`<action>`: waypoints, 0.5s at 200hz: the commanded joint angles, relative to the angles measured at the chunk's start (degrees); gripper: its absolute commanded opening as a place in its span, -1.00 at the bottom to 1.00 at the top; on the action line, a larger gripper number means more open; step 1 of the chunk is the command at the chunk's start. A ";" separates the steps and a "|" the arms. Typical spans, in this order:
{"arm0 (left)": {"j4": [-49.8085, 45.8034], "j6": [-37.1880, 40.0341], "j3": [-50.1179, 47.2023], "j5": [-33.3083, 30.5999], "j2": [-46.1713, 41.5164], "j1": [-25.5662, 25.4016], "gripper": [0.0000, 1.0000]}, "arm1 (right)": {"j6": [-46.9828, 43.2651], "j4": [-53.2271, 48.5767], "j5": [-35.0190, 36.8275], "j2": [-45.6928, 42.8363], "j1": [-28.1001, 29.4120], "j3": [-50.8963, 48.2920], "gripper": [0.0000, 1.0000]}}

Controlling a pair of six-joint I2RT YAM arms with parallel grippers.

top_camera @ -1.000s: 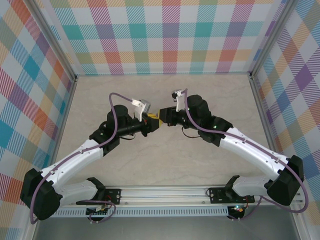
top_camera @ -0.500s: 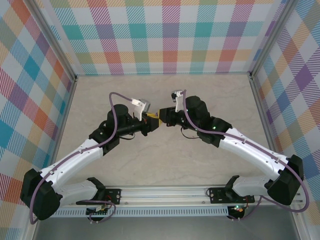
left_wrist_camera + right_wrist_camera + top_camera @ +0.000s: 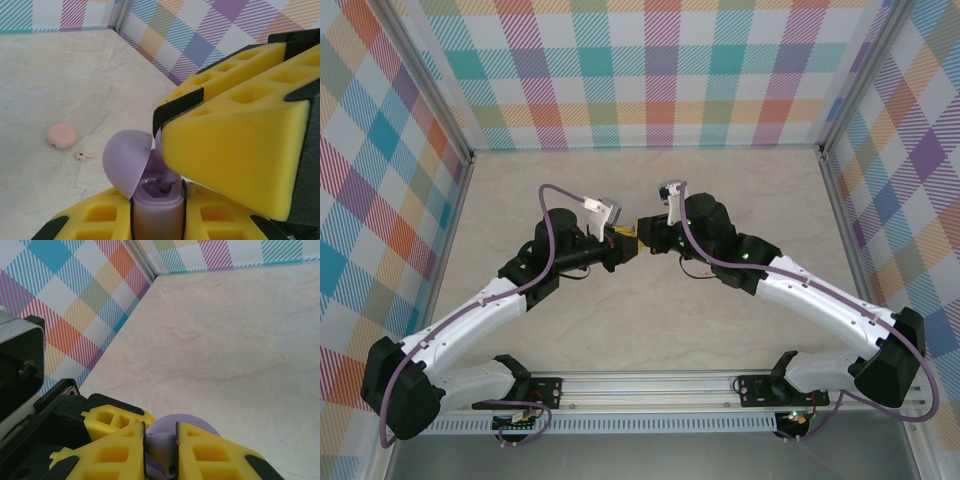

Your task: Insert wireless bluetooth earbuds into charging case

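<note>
Your left pincer (image 3: 157, 222) is clamping the open purple case (image 3: 155, 206), your right pincer (image 3: 160, 442) is pressing a gripped purple earbud (image 3: 167, 178) in, and a pink earbud (image 3: 83, 156) is waiting on the table beside a pink case.

charging case (image 3: 156, 212): in left end effector (image 3: 157, 220), under right end effector (image 3: 160, 452) (earbud (image 3: 167, 184) pinched)
second case (image 3: 62, 135): on tabletop (image 3: 75, 75), beside loose earbud (image 3: 83, 156)

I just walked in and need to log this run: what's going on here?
The left end effector grips an open purple case. The right end effector pinches a purple earbud at the case's socket. A pink case and one pink earbud lie apart on the table.
</note>
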 commanded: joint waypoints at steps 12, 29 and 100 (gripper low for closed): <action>3.33 -1.64 3.71 -1.75 -0.35 -0.36 -0.76 | -0.89 -2.98 -3.01 0.71 1.03 0.56 -0.65; 3.52 -1.78 3.50 -1.95 -0.59 -0.42 -0.75 | -0.81 -3.29 -2.90 0.62 1.02 0.47 -0.65; 4.72 -0.30 0.96 -0.03 -2.22 -0.38 -0.76 | 0.47 -3.36 -0.62 -1.65 0.94 0.40 -0.66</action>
